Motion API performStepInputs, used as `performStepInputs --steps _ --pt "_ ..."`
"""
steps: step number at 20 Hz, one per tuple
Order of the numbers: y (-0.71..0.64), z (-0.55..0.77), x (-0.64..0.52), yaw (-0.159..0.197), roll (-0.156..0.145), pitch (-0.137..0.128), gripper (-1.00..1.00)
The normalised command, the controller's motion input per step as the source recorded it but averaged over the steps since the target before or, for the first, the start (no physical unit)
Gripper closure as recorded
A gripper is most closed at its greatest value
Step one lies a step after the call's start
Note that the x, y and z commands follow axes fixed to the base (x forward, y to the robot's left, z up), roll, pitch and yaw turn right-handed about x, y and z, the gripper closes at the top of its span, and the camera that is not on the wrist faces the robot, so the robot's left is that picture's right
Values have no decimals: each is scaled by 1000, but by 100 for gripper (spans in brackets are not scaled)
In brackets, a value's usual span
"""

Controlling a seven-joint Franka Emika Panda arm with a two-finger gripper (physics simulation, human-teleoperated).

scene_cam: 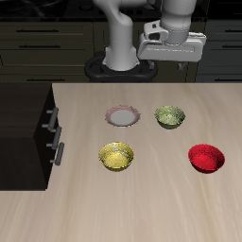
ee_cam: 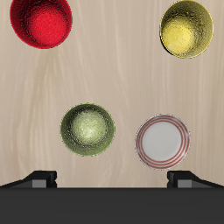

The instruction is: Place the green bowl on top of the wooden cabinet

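The green bowl (scene_cam: 170, 116) is small, round and olive with a speckled inside; it stands upright on the table. My gripper (scene_cam: 172, 55) hangs high above the table, a little farther back than that bowl. The wrist view looks straight down on the green bowl (ee_cam: 87, 129), well below the gripper (ee_cam: 112, 179), whose two fingers stand wide apart with nothing between them. The wooden cabinet (scene_cam: 24, 123) is a very dark box with a flat bare top and three drawers with silver handles, at the table's side. It is outside the wrist view.
A white plate with a reddish rim (scene_cam: 124, 116) lies beside the green bowl, toward the cabinet. Nearer the front edge stand a yellow speckled bowl (scene_cam: 116, 156) and a red bowl (scene_cam: 206, 157). Dark cupboards run along the back wall.
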Motion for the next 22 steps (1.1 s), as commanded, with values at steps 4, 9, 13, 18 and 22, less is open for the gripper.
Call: performStepInputs --steps 4,9,13,18,22 --pt "-54 -15 5 -16 -6 0 -100" --pt "-121 -97 96 -8 -28 5 -100" --pt "-77 -337 152 -4 -18 42 -100" --pt "5 -253 7 -2 1 15 -100" --pt "-11 -427 58 -2 -20 60 -100"
